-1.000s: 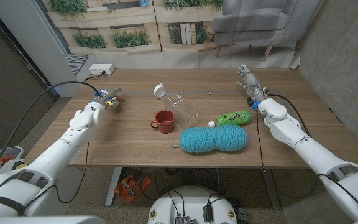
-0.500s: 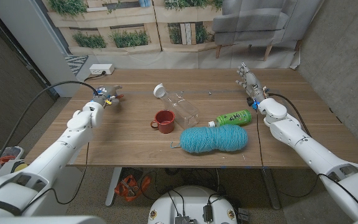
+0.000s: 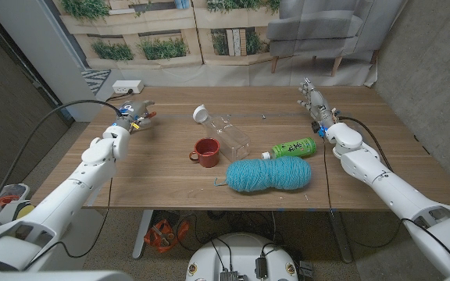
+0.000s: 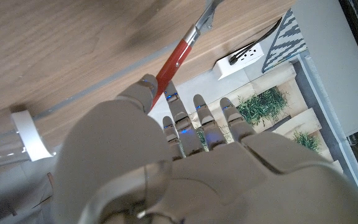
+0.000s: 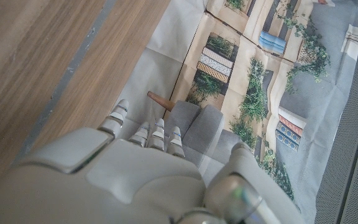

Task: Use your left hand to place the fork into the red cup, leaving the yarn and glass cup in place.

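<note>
My left hand [image 3: 130,117] is over the table's far left part and pinches the red-handled fork [image 4: 178,55], whose metal end points away from the hand. The fork [image 3: 145,115] shows as a small reddish bit beside the hand. The red cup [image 3: 206,151] stands upright at the table's middle, well to the right of that hand. The clear glass cup [image 3: 232,135] lies on its side just behind the red cup. The teal yarn [image 3: 269,173] lies in front, to the right. My right hand [image 3: 314,103] is at the far right, fingers straight, holding nothing.
A green bottle [image 3: 294,147] lies between the yarn and my right arm. A white lid [image 3: 201,114] sits behind the glass cup. A white power strip [image 3: 126,87] lies on the table's far left corner [image 3: 108,109].
My left hand has moved a little toward the table's far edge, carrying the fork with it. The right hand and the other things have stayed put.
</note>
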